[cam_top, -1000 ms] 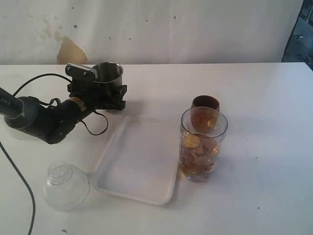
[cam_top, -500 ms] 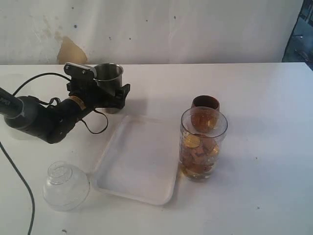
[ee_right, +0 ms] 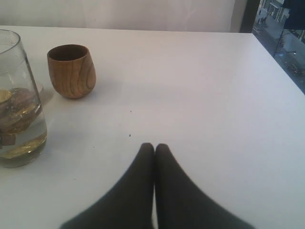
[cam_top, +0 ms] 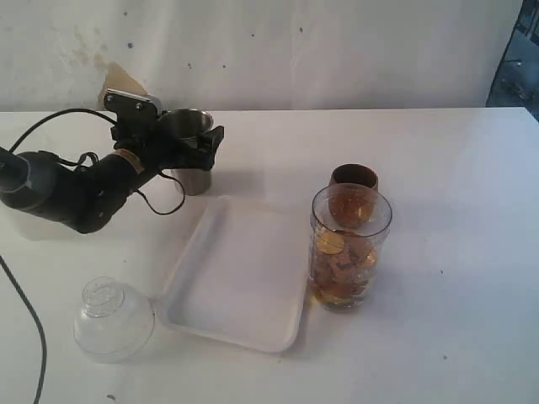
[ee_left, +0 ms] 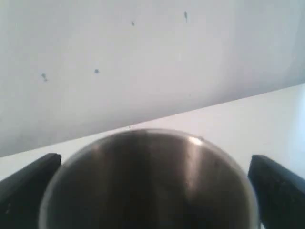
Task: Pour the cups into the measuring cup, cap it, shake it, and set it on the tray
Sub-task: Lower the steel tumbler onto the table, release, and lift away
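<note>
Left tool (cam_top: 187, 141) is spread wide around the tapered brushed-steel tumbler (cam_top: 193, 172), not gripping. The tumbler stands on the table (cam_top: 455, 160) by the far corner of the flat white tray (cam_top: 240, 278). Steel looks rigid, light and slick, so I'd pinch it mid-wall. Right tool (ee_right: 154, 149) is pinched shut, empty.

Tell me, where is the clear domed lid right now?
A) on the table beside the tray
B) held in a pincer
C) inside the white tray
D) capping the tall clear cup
A: the domed lid lies on the table next to the tray's corner, while the measuring cup stands uncapped.
</note>
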`<action>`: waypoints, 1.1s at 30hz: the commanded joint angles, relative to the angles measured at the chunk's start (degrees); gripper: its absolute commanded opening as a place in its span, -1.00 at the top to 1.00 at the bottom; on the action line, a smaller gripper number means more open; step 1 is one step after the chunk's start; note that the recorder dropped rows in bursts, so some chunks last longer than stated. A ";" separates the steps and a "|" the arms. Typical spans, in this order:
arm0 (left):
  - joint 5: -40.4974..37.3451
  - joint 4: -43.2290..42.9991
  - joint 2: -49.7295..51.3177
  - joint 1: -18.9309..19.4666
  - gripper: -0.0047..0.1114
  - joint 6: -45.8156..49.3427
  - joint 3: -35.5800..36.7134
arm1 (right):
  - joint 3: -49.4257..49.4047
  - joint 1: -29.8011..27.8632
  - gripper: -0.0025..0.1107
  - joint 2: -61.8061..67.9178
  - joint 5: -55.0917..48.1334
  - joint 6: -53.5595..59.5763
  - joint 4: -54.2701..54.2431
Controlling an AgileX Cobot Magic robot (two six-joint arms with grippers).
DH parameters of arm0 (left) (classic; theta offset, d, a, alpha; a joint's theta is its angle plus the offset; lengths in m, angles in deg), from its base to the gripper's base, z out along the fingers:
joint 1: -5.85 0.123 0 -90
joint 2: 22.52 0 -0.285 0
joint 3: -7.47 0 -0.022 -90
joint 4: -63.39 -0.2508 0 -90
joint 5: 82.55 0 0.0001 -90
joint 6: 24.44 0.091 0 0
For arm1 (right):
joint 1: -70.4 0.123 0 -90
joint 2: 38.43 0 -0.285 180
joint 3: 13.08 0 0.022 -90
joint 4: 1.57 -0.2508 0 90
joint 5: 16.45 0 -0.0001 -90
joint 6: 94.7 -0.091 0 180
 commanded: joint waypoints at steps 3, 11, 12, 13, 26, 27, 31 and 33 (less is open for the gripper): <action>-0.45 0.88 -3.08 0.04 -0.89 -0.44 -0.36 | -0.21 -0.25 0.96 -0.38 -0.02 -0.22 -0.07; -7.98 0.88 -10.26 0.04 -0.89 -0.44 -0.36 | -0.21 -0.25 0.96 -0.38 -0.02 -0.22 -0.07; -9.52 0.88 -11.77 0.04 -0.89 -0.44 -0.36 | -0.21 -0.25 0.96 -0.38 -0.02 -0.22 -0.07; -11.08 0.88 -13.30 0.04 -0.89 -0.44 -0.36 | -0.21 -0.25 0.96 -0.38 -0.02 -0.22 -0.07; -49.59 -2.14 -36.23 -0.58 -0.89 -4.40 -0.36 | -0.21 -0.25 0.96 -0.38 -0.02 -0.22 -0.07; -53.18 -1.87 -38.52 -0.58 -0.89 -5.56 -0.36 | -0.21 -0.25 0.96 -0.38 -0.02 -0.22 -0.07; -64.09 -1.08 -45.07 -0.58 -0.89 -7.33 -0.36 | -0.21 -0.25 0.96 -0.38 -0.02 -0.22 -0.07; -69.08 -0.86 -48.14 -0.58 -0.89 -7.33 -0.36 | -0.21 -0.25 0.96 -0.38 -0.02 -0.22 -0.07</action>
